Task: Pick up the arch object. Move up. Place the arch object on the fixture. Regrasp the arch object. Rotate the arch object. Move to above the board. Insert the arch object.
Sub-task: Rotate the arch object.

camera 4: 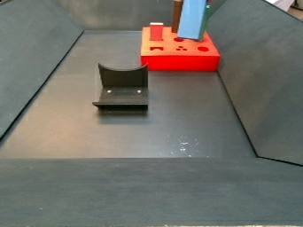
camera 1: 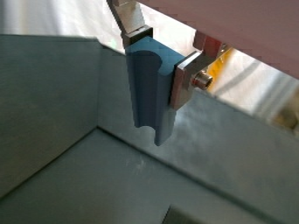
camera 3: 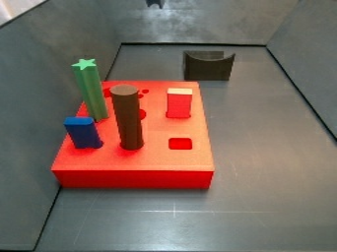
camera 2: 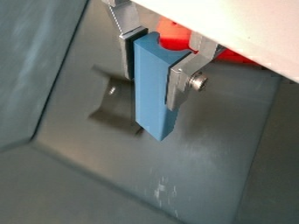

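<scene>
- The gripper (camera 1: 159, 63) is clamped on the arch object (camera 1: 151, 92) – silver fingers (camera 1: 183, 80) press its upper part, and the slate-blue block hangs upright below them, high above the floor.
- In a side view the arch object (camera 4: 194, 18) shows near the board (camera 4: 180, 49), well apart from the fixture (camera 4: 120, 86).
- It looks rigid, light and smooth – likely slippery; hold the flat long sides near one end, leaving the notched tip free.
</scene>
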{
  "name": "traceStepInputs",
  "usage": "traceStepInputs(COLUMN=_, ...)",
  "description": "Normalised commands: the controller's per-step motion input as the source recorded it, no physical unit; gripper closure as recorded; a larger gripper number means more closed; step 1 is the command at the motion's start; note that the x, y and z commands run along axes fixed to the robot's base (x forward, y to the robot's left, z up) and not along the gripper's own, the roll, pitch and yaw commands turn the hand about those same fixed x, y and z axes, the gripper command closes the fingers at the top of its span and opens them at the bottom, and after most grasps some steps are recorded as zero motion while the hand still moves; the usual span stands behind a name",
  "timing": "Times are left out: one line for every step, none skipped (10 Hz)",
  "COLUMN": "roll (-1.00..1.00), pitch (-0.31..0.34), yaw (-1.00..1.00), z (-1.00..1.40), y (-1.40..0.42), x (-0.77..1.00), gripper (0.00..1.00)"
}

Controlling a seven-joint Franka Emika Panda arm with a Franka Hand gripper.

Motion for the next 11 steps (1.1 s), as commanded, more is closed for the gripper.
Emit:
traceStepInputs(roll=-0.91, pitch=0.284, yaw=-1.0, z=0.01, y=0.01, x=0.01, gripper=1.0)
traceStepInputs(roll=-0.92, pitch=0.351, yaw=-1.0, z=0.03, y=0.02, x=-0.01, gripper=1.0)
traceStepInputs(roll=-0.93, pitch=0.405, yaw=-1.0, z=0.03, y=0.02, x=-0.01, gripper=1.0)
traceStepInputs(roll=-0.94, pitch=0.443, yaw=-1.0, z=0.03, y=0.02, x=-0.01, gripper=1.0)
traceStepInputs(roll=-0.97, pitch=0.524, yaw=-1.0, z=0.03, y=0.02, x=0.01, gripper=1.0)
traceStepInputs(roll=-0.91, pitch=0.555, yaw=-0.91, z=0.02, y=0.02, x=0.02, gripper=1.0)
traceStepInputs(roll=-0.61, pitch=0.467, yaw=-0.56, z=0.03, y=0.02, x=0.05, gripper=1.0)
traceStepInputs(roll=-0.35, pitch=0.341, yaw=-0.29, z=0.01, y=0.01, x=0.09, gripper=1.0)
traceStepInputs(roll=-0.23, pitch=0.246, yaw=-0.17, z=-0.01, y=0.01, x=0.08, gripper=1.0)
traceStepInputs(roll=-0.03, pitch=0.027, yaw=-1.0, z=0.0, y=0.01, x=0.02, gripper=1.0)
traceStepInputs(roll=-0.02, pitch=0.019, yaw=-1.0, z=0.0, y=0.01, x=0.0, gripper=1.0)
